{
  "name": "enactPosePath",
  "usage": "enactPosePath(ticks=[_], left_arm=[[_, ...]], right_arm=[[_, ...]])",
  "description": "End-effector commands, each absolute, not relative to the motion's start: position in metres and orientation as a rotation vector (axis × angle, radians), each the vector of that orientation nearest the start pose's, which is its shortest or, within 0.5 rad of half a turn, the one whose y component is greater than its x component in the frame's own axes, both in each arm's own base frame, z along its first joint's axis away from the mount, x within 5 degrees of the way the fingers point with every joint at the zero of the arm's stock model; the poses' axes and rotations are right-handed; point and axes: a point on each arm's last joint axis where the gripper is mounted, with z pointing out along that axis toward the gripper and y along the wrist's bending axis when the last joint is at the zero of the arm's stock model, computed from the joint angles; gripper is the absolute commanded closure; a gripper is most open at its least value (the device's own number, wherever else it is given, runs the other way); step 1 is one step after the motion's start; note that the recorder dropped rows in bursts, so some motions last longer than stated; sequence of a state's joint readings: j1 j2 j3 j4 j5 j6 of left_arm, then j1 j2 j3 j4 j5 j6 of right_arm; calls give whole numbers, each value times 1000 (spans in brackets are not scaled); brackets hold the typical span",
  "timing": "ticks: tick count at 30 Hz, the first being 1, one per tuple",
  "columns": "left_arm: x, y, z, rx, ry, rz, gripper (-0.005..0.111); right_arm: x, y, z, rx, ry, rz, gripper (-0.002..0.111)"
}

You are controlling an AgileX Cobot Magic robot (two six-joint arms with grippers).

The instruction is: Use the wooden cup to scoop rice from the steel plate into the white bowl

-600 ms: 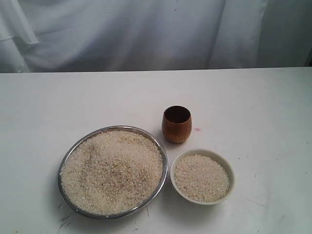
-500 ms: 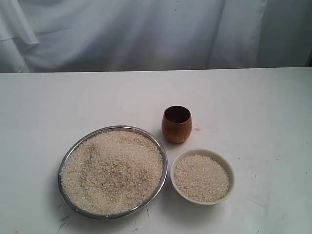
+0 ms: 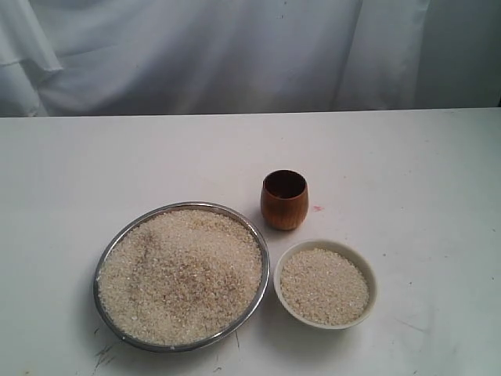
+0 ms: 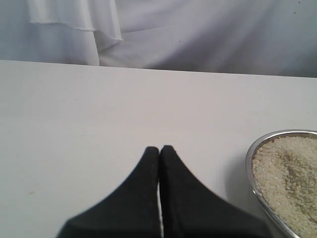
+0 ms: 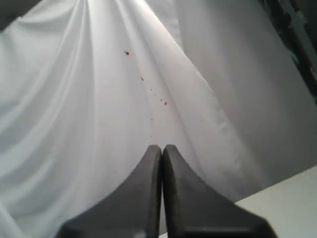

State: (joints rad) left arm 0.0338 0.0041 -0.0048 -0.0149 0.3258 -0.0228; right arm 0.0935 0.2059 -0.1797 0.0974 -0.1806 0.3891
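Note:
The steel plate (image 3: 108,251) sits near the table's front left, heaped with rice (image 3: 180,274). To its right stands the white bowl (image 3: 325,283), also filled with rice. Behind the gap between them the wooden cup (image 3: 284,200) stands upright, its dark inside showing no grains. Neither gripper shows in the exterior view. In the left wrist view my left gripper (image 4: 159,148) is shut on nothing, low over bare table, with the plate's rim (image 4: 251,153) off to one side. My right gripper (image 5: 161,147) is shut on nothing and faces the white curtain.
A white curtain (image 3: 235,55) hangs along the table's far edge. The white tabletop (image 3: 423,172) spreads wide around the three vessels, with a small pink speck (image 3: 317,208) beside the cup. A corner of the table (image 5: 287,198) shows in the right wrist view.

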Motion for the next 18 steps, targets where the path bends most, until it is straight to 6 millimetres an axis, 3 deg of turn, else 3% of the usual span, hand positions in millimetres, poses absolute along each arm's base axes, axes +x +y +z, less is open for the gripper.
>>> enactPosePath(ticks=[1,4,7,8,11,14,18], left_arm=[[54,1,184,-64,1801,-7,107],[54,1,184,-64,1801,-7,107],[54,1,184,-64,1801,-7,107],[54,1,184,-64,1801,-7,107],[54,1,184,-64,1801,-7,107],[54,1,184,-64,1801,-7,107],[54,1,184,-64,1801,-7,107]], right_arm=[[114,14,335,-9,1374,197,108],[161,23,362,-118,1337,151,108],[214,37,358,-229,1410,187,108],[234,46,343,-319,1474,224,108],[269,70,304,-592,1569,394,108],[293,84,271,-676,1631,657,108],[315,89,245,-832,1657,657,108]])
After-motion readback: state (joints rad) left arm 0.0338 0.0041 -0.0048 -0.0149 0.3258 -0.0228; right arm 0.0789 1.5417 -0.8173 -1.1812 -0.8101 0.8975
